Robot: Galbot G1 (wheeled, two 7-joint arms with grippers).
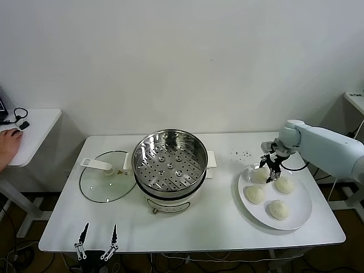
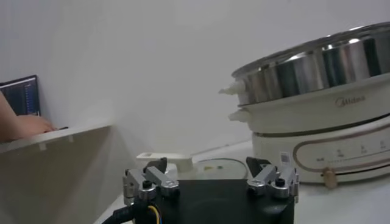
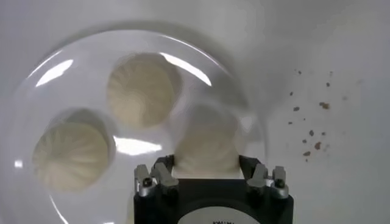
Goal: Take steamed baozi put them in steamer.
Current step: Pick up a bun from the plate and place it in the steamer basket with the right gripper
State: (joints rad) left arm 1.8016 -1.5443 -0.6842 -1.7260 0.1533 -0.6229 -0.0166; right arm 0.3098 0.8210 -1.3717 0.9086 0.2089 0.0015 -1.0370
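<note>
1. White wall backed your workspace, and a white table [image 1: 193, 227] carried all of the task items.
2. Your steamer [image 1: 169, 165] stood near the table's centre on its white base, with its perforated tray bare. The left wrist view showed its steel wall [image 2: 317, 67] above the base.
3. Your glass lid [image 1: 105, 176] lay flat on the table just to the left of the steamer, its white handle pointing away from the pot.
4. Your white plate [image 1: 301, 219] sat on the right side of the table, well apart from the steamer, and held all four steamed baozi [image 1: 278, 209].
5. Your right gripper [image 1: 271, 166] was lowered over the rear-left bun [image 1: 260, 176] on the plate. In the right wrist view its fingers [image 3: 159, 175] stood on either side of that bun [image 3: 204, 146], partly apart. Whether the pads had reached the dough cannot be told.
6. Dark crumbs [image 3: 311, 131] lay on the table just beside the plate.
7. Your left gripper [image 1: 96, 242] was parked low at the table's front-left edge, fingers spread and holding nothing.
</note>
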